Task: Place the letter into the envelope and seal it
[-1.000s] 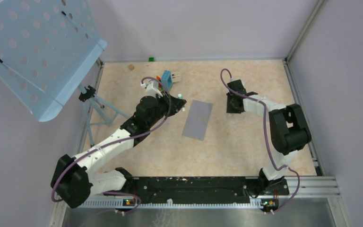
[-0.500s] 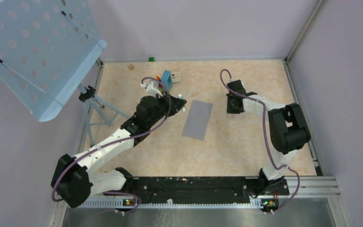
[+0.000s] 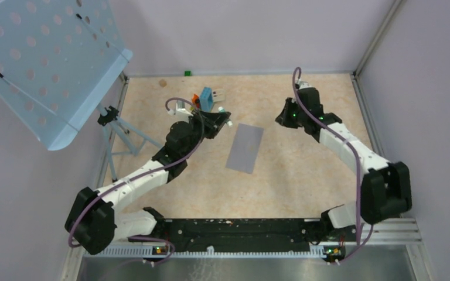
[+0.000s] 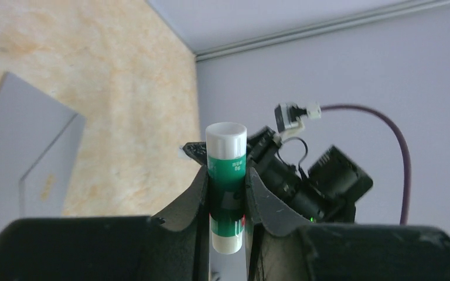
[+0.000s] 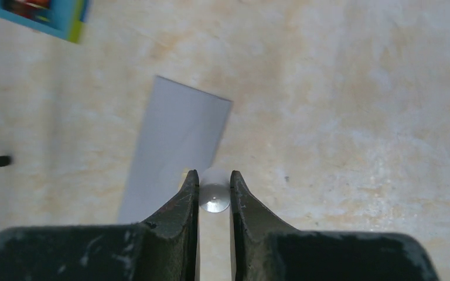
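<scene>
Sealing stage, I'd say: left claw (image 4: pixel 225 175) clamped on the green glue stick (image 4: pixel 226 140), right claw (image 5: pixel 214 181) pinching what looks like its small white cap (image 5: pixel 214 197). The grey envelope (image 3: pixel 245 147) lies flat mid-desk (image 3: pixel 304 175) between them, no letter showing. Next, the glue tip must reach the flap edge.

Matt paper envelope (image 3: pixel 245 148); glossy plastic glue stick (image 4: pixel 226 175) and cap (image 5: pixel 214 196)

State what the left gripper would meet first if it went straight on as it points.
Probably the right gripper: in the left wrist view it sits beyond the left gripper and the glue stick it holds. Height is unclear, so it might pass and reach the wall.
</scene>
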Motion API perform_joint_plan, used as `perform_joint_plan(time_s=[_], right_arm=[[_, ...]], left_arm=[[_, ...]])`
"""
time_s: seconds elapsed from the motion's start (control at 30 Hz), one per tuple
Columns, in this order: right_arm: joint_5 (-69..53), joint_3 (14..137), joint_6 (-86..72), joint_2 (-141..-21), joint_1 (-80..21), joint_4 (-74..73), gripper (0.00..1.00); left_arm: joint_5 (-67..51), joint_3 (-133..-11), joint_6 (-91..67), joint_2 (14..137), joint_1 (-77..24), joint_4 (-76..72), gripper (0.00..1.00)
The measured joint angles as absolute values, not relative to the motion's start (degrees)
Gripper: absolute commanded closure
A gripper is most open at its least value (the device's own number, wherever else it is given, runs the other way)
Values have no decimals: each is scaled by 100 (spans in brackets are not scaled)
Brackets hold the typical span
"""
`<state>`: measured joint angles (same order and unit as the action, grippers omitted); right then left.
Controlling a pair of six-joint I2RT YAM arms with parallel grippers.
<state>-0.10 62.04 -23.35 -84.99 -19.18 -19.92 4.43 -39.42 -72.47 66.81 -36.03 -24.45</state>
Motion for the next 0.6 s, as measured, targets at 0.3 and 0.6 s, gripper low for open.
perform_joint_plan(time_s=[0.3,0.6], right_arm=[[-1024,6088,-3212,-6855,-2174,-475,100],[-1153,5902,-3704,-6637,-2759,1028,100]], left_arm=[[650,-4403,-8825,7566,-3603,-3651,100],[1138,-5212,-9603,7902,-3704,-4036,100]])
